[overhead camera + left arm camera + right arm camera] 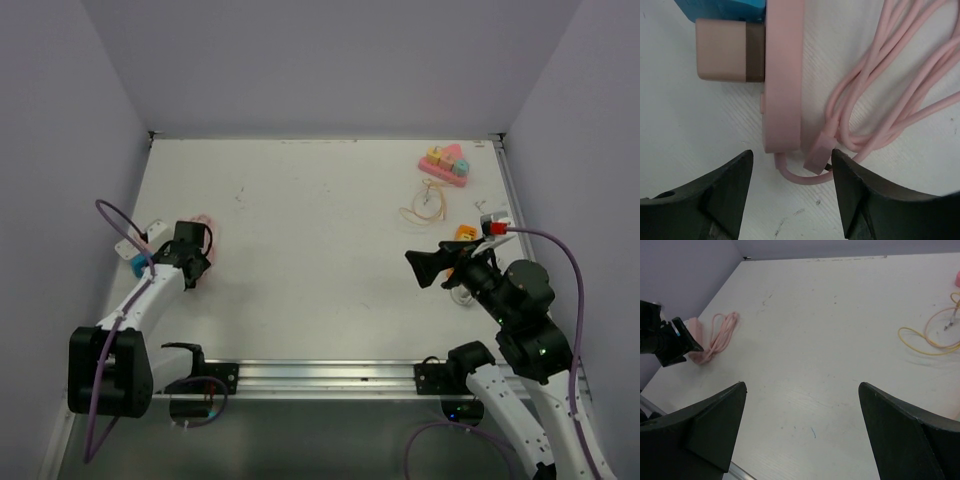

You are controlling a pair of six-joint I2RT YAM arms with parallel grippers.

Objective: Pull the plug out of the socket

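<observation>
At the nine o'clock edge of the table, the left gripper hangs low over the end of the pink socket strip, its fingers partly spread and holding nothing. In its wrist view the beige plug sits seated in the strip's side at eleven o'clock, and a pink cable coils toward two o'clock. At the table's four o'clock the right gripper hovers, fingers wide and empty. A yellow cord and toy blocks lie at one o'clock.
</observation>
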